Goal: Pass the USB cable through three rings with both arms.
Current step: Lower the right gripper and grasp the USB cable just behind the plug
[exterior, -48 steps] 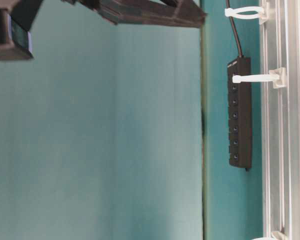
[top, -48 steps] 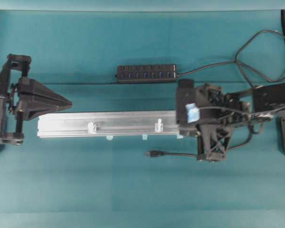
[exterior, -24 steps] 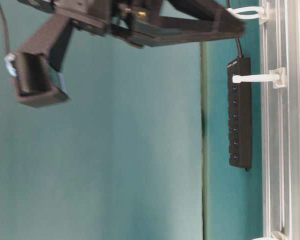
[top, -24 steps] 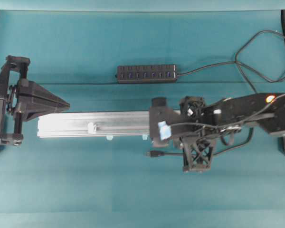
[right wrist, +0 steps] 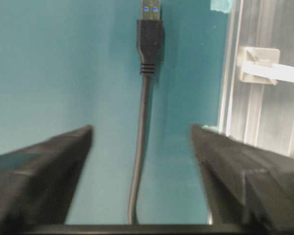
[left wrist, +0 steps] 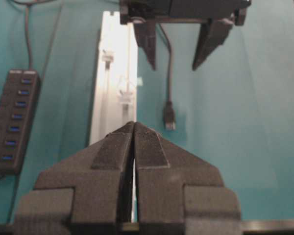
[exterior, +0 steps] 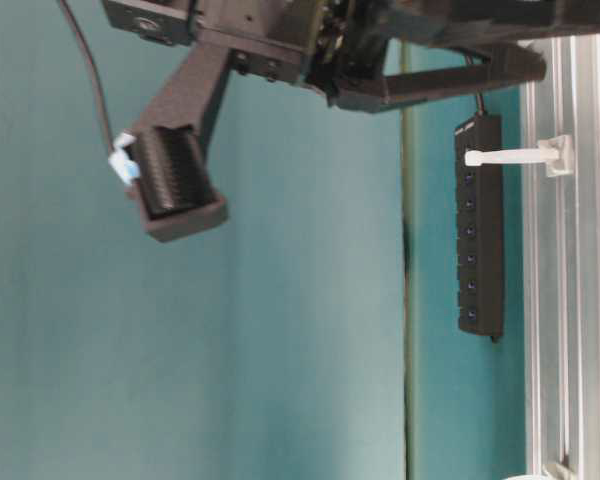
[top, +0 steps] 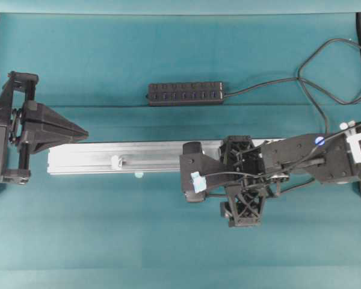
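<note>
One USB cable (right wrist: 139, 147) lies loose on the teal worktop (top: 108, 241), plug just beside the aluminium rail (top: 126, 158) and pointing along it. Judged light and limp, cord floppy, with only the plug (right wrist: 149, 34) rigid; best taken on the moulded plug body or the cord right behind it. Right pincer (right wrist: 142, 161) gapes wide astride the cord, holding nothing. Left pincer (left wrist: 134, 134) is pressed shut, empty, at the rail's far end. Ring (right wrist: 257, 66) stands unthreaded. No containers present.
</note>
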Controlling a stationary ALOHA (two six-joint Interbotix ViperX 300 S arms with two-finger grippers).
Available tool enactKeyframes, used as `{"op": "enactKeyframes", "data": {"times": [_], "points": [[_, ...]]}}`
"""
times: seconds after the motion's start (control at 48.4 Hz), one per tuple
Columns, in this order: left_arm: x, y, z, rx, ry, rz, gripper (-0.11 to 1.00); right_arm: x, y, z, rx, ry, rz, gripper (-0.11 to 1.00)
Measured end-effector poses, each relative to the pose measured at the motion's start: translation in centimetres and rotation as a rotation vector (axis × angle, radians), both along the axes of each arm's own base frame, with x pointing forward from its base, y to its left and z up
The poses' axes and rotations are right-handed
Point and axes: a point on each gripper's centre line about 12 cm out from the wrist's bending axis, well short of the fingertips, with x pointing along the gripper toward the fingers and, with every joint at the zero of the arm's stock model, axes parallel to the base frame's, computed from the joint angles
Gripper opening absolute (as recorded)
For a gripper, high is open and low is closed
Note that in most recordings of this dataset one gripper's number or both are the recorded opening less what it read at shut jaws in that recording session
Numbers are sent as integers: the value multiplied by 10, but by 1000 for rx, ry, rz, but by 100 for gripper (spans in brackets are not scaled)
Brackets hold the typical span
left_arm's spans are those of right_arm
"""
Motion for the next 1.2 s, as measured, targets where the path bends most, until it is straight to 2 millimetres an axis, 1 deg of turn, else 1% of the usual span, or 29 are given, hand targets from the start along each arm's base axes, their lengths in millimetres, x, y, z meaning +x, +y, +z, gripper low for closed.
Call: {"op": "enactKeyframes", "data": {"times": [0.062,0.207,0.413,0.64,0.806,1.198], "points": [[0,0,0,0,2,0,0,2,0,-1,1,-15,-1,63],[0,0,0,0,-2,0,0,7,1,-7,3,-38,0,58],[-1,0,0,0,-2,-2,0,9,1,-29,-3,9,-1,56],[-1,0,-2,-2,3,1,0,10,1,-44,-7,38,0,56],[-2,0,-3,-2,8,1,0,9,2,-51,-8,53,0,56],[-2,0,-3,1,8,0,0,12,-1,-55,-7,44,-8,56]]}}
